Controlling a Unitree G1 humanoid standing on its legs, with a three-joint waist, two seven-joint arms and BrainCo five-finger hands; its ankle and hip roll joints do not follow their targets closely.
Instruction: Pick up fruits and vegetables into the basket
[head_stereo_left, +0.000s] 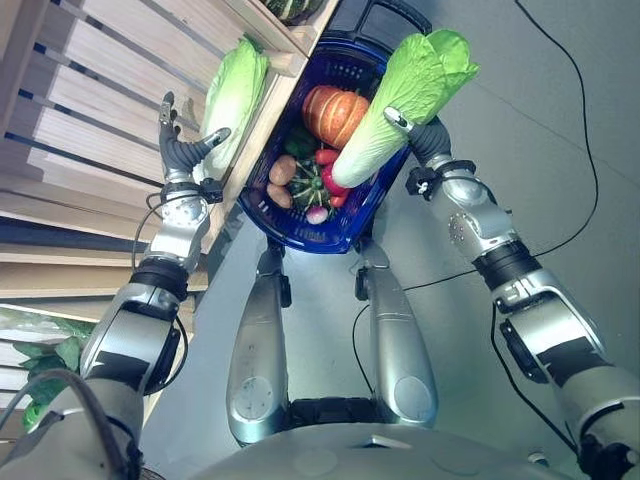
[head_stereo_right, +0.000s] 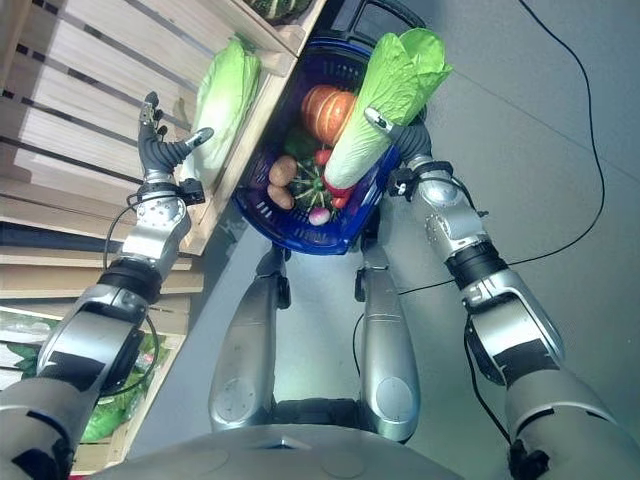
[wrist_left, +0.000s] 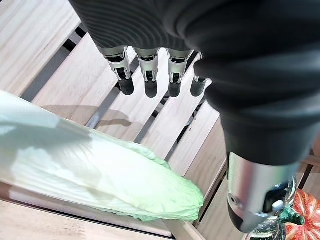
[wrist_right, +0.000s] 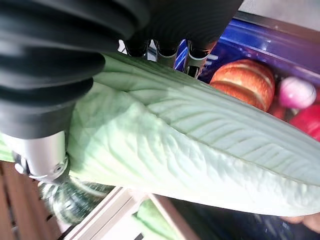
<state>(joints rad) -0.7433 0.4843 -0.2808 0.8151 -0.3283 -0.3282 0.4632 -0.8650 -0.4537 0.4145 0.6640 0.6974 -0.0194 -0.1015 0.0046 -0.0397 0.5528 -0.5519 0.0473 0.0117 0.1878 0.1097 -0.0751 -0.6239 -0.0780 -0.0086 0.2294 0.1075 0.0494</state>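
1. Left eye view: the right hand (head_stereo_left: 415, 132) has its fingers and thumb curled round a napa cabbage (head_stereo_left: 405, 95), held tilted over the blue basket (head_stereo_left: 345, 230), leafy end toward 1 o'clock, white stem toward 7 o'clock. In the basket lie an orange pumpkin (head_stereo_left: 335, 113), potatoes (head_stereo_left: 281, 170), a red pepper (head_stereo_left: 333, 182) and a pink radish (head_stereo_left: 317, 213).
2. Right eye view: the left hand (head_stereo_right: 160, 150) is at 10 o'clock from the basket, fingers straight and apart, thumb reaching toward a second cabbage (head_stereo_right: 222, 100) lying on the wooden slatted shelf (head_stereo_right: 80, 130). I cannot tell whether the thumb touches it.
3. Left wrist view: fingers (wrist_left: 150, 82) extended in a row over the slats, holding nothing; the second cabbage lies just beside them.
4. Right wrist view: the held cabbage is pressed against the palm, fingers (wrist_right: 172, 55) wrapped behind the leaves, above the pumpkin and radish.
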